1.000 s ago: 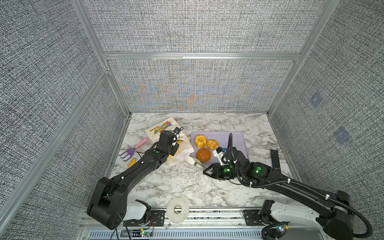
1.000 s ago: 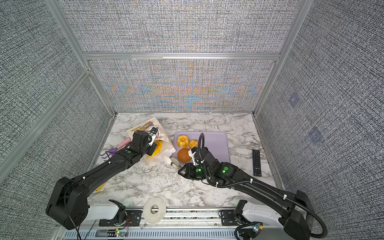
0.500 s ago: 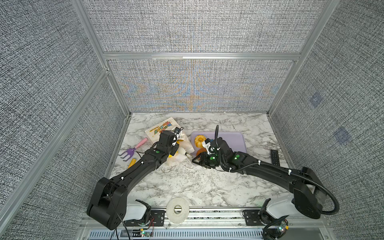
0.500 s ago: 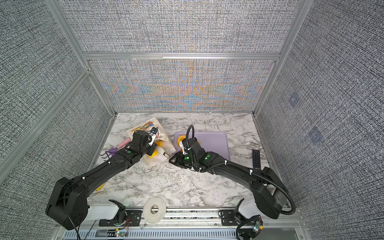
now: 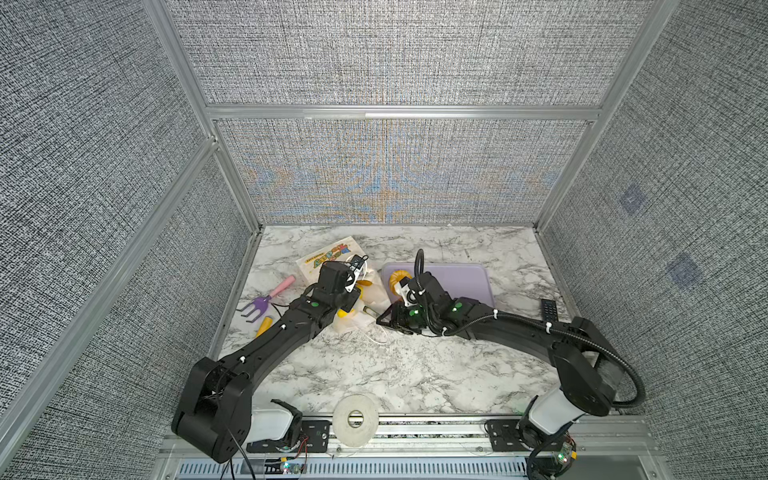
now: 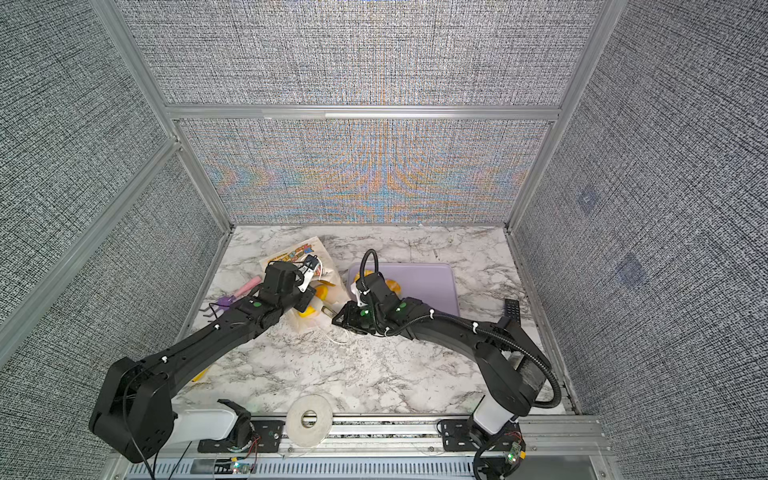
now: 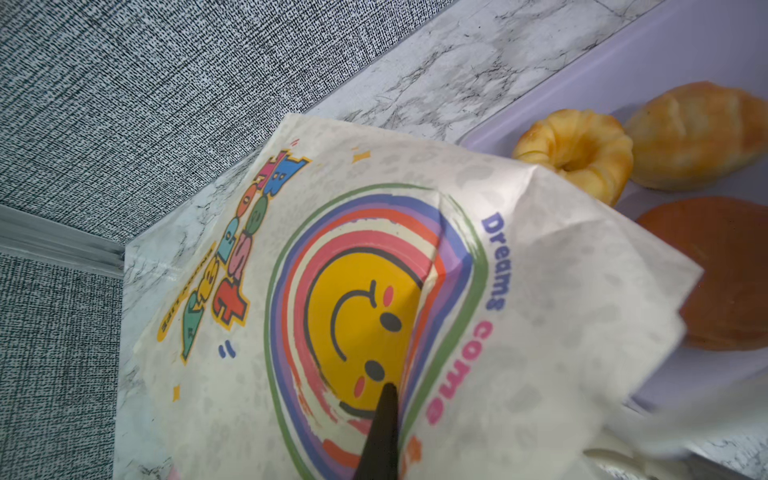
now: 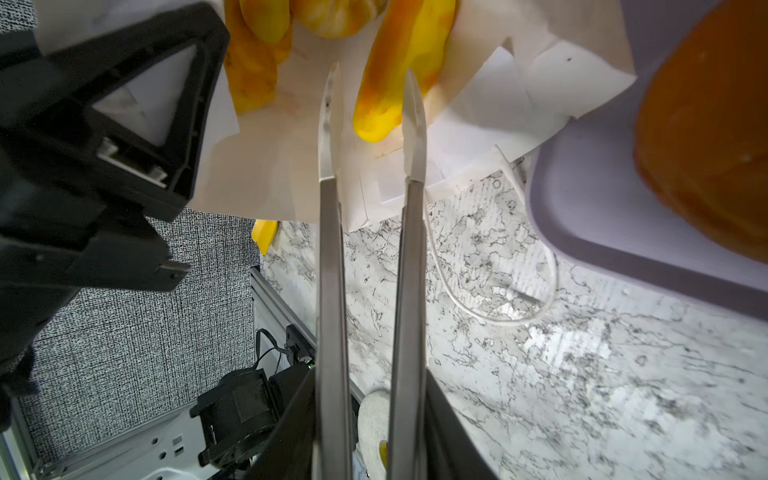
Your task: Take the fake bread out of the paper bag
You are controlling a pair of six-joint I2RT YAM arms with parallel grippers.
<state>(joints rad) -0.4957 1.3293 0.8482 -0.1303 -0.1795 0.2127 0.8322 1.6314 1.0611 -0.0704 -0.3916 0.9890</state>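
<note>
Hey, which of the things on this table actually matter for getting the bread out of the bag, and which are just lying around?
Job: paper bag, pinched by the left fingers; long loaf inside it, between the right fingers; ring bun and round bun already on the purple tray.
Lying about: purple toy rake, yellow toy tool, black remote, tape roll.

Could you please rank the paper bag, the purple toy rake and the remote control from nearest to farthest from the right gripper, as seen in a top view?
1. paper bag: the right gripper is at its open mouth.
2. purple toy rake: far left, by the wall.
3. remote control: far right, by the wall.
</note>
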